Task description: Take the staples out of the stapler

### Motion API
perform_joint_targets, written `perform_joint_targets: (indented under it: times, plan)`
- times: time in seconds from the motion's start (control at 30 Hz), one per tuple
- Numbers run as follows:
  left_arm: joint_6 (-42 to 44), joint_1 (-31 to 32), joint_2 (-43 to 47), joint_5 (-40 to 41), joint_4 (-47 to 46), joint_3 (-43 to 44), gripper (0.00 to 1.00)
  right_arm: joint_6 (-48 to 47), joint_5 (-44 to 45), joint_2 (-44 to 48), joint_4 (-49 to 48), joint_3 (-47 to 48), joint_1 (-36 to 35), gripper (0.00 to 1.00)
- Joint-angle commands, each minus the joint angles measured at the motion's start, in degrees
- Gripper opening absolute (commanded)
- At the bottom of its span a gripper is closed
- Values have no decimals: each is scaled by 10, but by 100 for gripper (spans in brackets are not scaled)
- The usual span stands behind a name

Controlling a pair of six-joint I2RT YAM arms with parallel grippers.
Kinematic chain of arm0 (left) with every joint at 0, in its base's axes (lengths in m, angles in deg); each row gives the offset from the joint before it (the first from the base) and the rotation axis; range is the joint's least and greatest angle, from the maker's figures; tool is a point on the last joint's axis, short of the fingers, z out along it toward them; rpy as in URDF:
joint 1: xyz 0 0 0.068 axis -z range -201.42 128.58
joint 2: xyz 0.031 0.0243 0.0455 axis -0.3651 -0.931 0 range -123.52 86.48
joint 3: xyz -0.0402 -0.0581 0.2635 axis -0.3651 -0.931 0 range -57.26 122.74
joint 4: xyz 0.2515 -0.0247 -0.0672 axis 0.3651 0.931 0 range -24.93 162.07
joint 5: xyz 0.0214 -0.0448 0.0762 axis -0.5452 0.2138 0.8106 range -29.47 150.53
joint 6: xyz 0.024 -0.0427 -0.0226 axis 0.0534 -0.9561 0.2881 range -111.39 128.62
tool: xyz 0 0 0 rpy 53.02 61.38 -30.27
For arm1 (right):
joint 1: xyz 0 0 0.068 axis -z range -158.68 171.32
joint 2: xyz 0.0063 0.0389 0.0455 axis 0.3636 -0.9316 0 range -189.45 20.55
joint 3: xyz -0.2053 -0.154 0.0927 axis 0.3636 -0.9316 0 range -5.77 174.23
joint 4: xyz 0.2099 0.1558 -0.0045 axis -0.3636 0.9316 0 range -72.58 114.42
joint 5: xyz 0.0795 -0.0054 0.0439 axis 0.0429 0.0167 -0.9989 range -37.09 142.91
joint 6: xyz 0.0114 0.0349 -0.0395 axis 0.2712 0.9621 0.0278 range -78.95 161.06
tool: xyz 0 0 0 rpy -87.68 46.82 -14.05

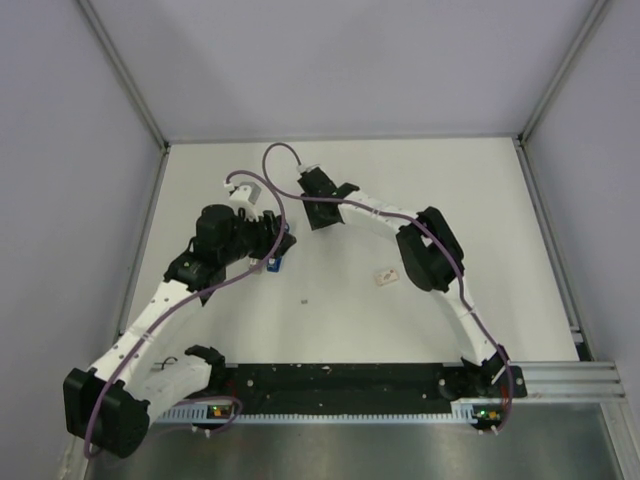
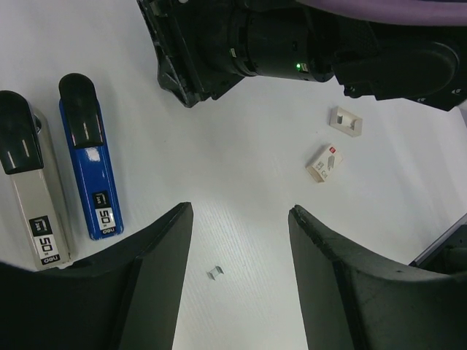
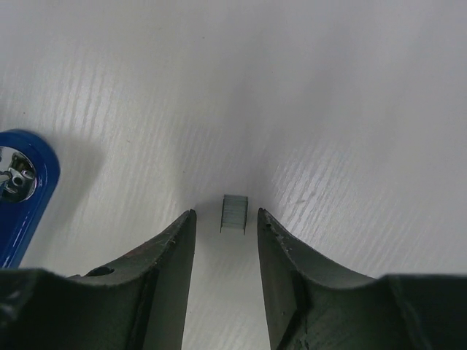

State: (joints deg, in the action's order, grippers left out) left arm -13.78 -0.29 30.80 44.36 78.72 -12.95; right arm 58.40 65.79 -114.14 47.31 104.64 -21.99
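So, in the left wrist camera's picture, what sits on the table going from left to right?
grey stapler → blue stapler → small loose clip of staples → little cardboard box

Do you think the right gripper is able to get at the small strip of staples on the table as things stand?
Probably yes: the staple strip lies on bare table between the right gripper's open fingers, with nothing over it and the blue stapler off to one side.
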Motion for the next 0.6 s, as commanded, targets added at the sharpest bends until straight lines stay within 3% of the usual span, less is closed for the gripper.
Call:
perform_joint_targets:
  times: [0.0,0.57]
  plan:
    - [1,2,-1,-13,-27,5,61,-11,14,-14,0,32,-11,38]
    - [4,4,2,-12,-25,8,60,-13,28,-18,4,38,-12,18]
